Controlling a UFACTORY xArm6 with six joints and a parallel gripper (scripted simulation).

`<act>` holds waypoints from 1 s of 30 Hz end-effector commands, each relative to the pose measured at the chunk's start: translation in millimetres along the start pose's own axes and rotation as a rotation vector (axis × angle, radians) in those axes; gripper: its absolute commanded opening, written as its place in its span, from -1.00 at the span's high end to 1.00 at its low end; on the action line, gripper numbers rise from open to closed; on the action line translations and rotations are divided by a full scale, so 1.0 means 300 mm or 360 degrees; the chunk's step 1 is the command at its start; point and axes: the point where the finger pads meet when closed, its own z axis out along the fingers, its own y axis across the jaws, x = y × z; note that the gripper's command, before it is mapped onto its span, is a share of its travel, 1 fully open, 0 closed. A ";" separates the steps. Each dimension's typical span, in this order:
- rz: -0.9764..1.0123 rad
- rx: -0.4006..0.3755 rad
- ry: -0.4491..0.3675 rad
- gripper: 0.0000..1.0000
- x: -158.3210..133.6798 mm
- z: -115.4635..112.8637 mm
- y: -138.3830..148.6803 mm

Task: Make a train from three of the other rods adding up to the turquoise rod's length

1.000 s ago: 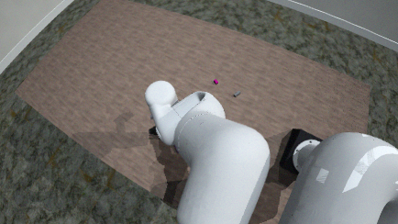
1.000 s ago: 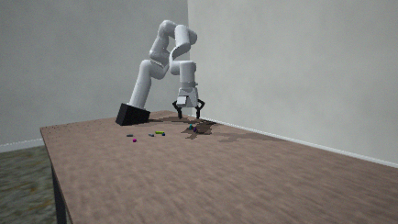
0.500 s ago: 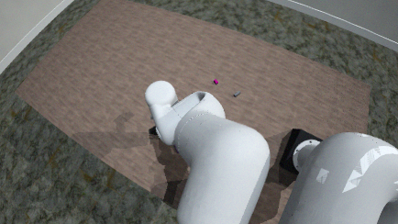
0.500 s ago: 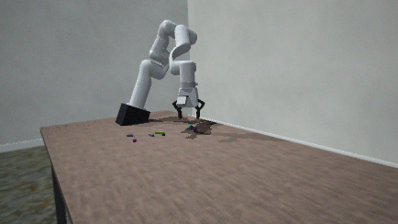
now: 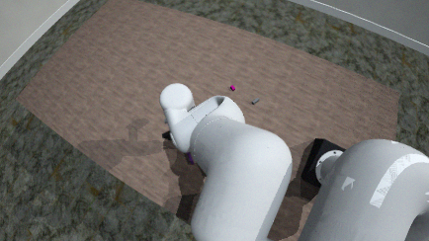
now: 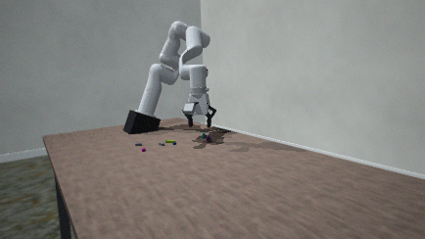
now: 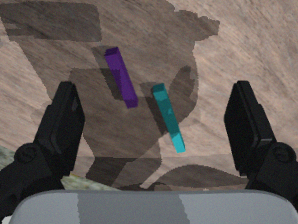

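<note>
In the wrist view a purple rod and a turquoise rod lie flat on the table, side by side and apart, in the arm's shadow. My gripper is open and empty, hovering above them with the turquoise rod between its fingers' line. In the exterior view the gripper hangs above the turquoise rod and the purple rod. A magenta rod and a grey rod lie apart farther out. A lime rod lies near the arm's base. The purple rod is mostly hidden by the arm in the top view.
The black robot base stands at the table's back. Another grey rod and the magenta rod lie to the left in the exterior view. The table's edge lies close below the gripper in the wrist view.
</note>
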 end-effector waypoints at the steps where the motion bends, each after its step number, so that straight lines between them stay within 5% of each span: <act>1: 0.0160 0.0000 0.0008 -1.00 0.024 -0.005 0.020; 30: 0.1987 0.0002 0.0026 -1.00 0.220 -0.012 0.306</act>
